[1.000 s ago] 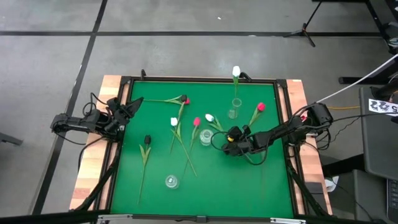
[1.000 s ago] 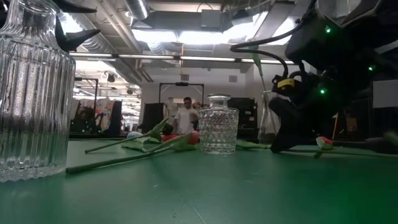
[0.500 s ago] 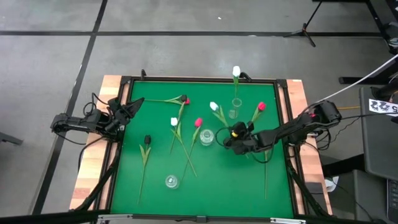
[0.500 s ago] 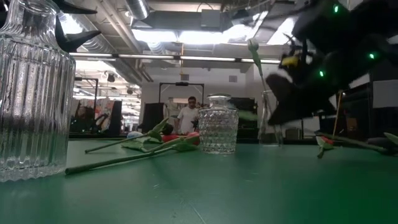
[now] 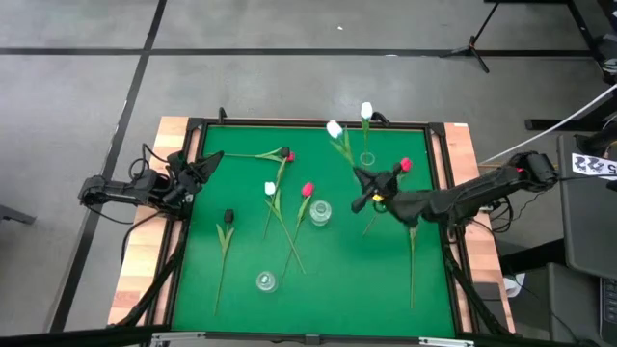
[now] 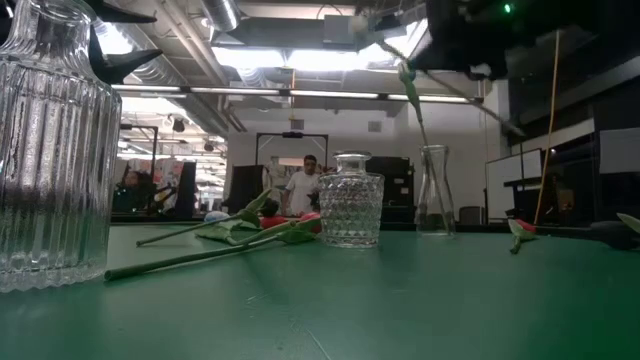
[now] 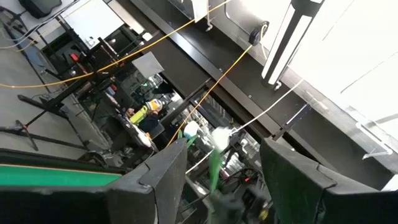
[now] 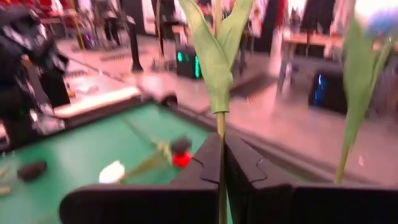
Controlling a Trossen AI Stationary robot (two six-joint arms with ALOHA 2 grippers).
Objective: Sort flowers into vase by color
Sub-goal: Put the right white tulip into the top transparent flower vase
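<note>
right jaws clamp white tulip (image 5: 335, 129) stem

My matt black plastic right pincer (image 8: 221, 163) pinches a smooth, waxy green tulip stem (image 8: 218, 93). The bench's green cover (image 5: 337, 270) looks felt-like and dull, framed by pale bare wood (image 5: 461, 145). The ribbed clear glass vase (image 6: 55, 150) and faceted glass jar (image 6: 352, 208) gleam.
</note>
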